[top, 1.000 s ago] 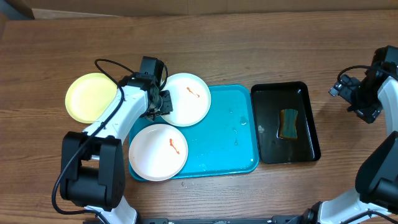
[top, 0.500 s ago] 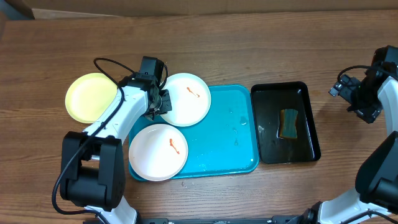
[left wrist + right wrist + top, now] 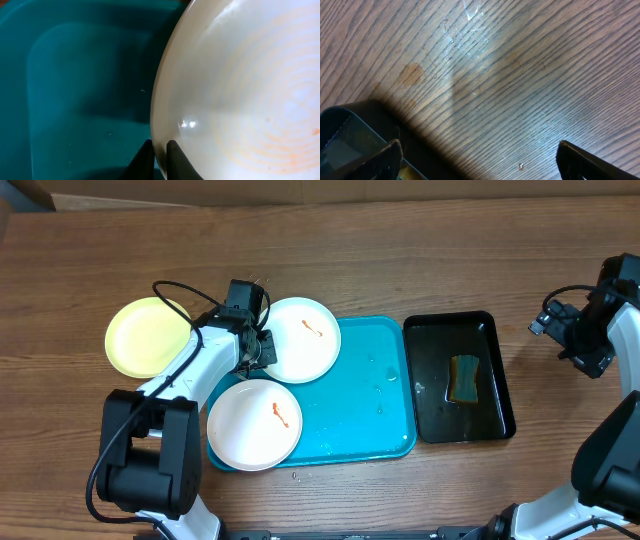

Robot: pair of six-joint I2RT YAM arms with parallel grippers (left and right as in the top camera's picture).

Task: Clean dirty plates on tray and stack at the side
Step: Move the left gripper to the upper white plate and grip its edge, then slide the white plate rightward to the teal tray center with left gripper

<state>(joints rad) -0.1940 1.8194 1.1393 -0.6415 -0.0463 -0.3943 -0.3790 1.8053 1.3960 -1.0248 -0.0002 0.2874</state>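
Observation:
A white plate [image 3: 303, 340] with an orange-red smear lies at the far left of the turquoise tray [image 3: 370, 395], overhanging its far edge. My left gripper [image 3: 262, 348] is shut on its left rim. In the left wrist view the fingers [image 3: 176, 159] pinch the plate's rim [image 3: 240, 90] over the tray [image 3: 75, 100]. A second smeared white plate [image 3: 255, 423] lies at the tray's near left corner. The pale yellow plate [image 3: 148, 336] lies on the table left of the tray. My right gripper [image 3: 580, 340] is open and empty, and its wrist view [image 3: 480, 160] shows bare wood.
A black tray [image 3: 460, 377] holding a green sponge [image 3: 465, 378] stands right of the turquoise tray. Its corner shows in the right wrist view [image 3: 345, 135]. The left arm's cable loops over the yellow plate's far edge.
My left wrist has shifted slightly and the held white plate has edged a little to the right. The right arm has not moved.

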